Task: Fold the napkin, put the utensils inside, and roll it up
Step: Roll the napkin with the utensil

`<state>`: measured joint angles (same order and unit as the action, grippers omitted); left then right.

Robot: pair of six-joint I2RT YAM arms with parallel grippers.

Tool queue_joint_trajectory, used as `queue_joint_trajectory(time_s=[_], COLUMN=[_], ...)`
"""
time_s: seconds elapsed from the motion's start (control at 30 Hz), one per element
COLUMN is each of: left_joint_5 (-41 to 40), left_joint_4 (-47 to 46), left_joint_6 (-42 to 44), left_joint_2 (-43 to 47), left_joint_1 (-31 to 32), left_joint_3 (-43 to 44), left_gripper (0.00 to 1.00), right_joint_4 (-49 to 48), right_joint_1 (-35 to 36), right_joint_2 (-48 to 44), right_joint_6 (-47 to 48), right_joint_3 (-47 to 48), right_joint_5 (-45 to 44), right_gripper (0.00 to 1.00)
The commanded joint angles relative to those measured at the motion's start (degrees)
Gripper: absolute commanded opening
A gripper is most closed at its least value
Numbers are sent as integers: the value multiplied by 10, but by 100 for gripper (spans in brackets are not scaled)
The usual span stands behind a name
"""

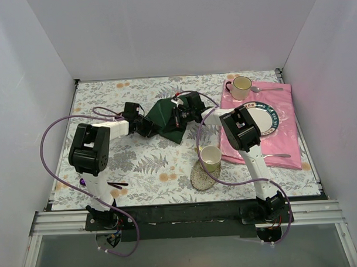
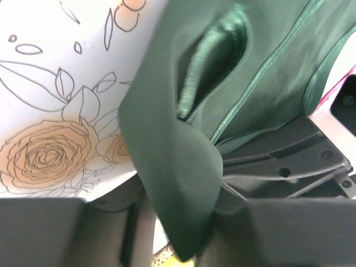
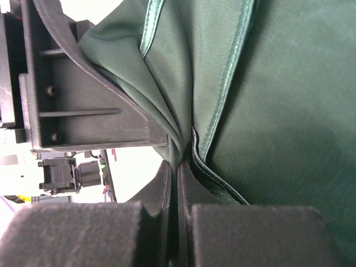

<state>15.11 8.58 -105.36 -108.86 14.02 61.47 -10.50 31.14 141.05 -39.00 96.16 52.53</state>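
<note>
The dark green napkin (image 1: 164,116) lies crumpled at the middle back of the table, held between both arms. My left gripper (image 1: 148,126) comes at it from the left. In the left wrist view a thick fold of the napkin (image 2: 167,156) fills the space between the tips of the left gripper (image 2: 178,200), which is still closing on it. My right gripper (image 1: 179,115) is at the napkin's right side. In the right wrist view the right gripper (image 3: 179,167) is shut tight on a hemmed edge of the napkin (image 3: 278,111). Utensils are in view.
A pink cloth (image 1: 284,135) at the right carries a plate (image 1: 270,120), a mug (image 1: 241,87), a silver spoon (image 1: 268,89) and a silver fork (image 1: 279,156). A cup (image 1: 210,159) stands on a coaster (image 1: 199,178). A purple-headed utensil (image 1: 113,184) lies by the left arm's base.
</note>
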Motion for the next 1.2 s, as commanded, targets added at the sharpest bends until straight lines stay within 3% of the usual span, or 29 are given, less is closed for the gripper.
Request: queue_joint_trajectory(time_s=[0.0, 0.07, 0.2, 0.5, 0.73, 0.9, 1.17], left_joint_5=[-68, -65, -53, -20, -7, 0, 24], left_joint_4=[16, 20, 44, 111, 178, 201, 231], left_joint_6=[15, 24, 39, 75, 104, 116, 126], left_joint_2=[-31, -33, -41, -41, -54, -58, -82], left_joint_1=[2, 3, 3, 3, 3, 2, 1], left_joint_3=[-16, -13, 7, 57, 104, 122, 148], left_gripper=[18, 8, 2, 0, 0, 0, 0], right_joint_4=[20, 73, 201, 391, 394, 345, 268], right_joint_1=[2, 3, 6, 24, 83, 149, 191], right_joint_2=[25, 22, 12, -47, -129, -169, -193], right_joint_6=[13, 63, 165, 333, 427, 487, 529], right_joint_3=[-11, 9, 60, 173, 163, 108, 18], right_joint_5=[-1, -12, -71, -238, -403, -513, -549], right_gripper=[1, 1, 4, 41, 59, 61, 52])
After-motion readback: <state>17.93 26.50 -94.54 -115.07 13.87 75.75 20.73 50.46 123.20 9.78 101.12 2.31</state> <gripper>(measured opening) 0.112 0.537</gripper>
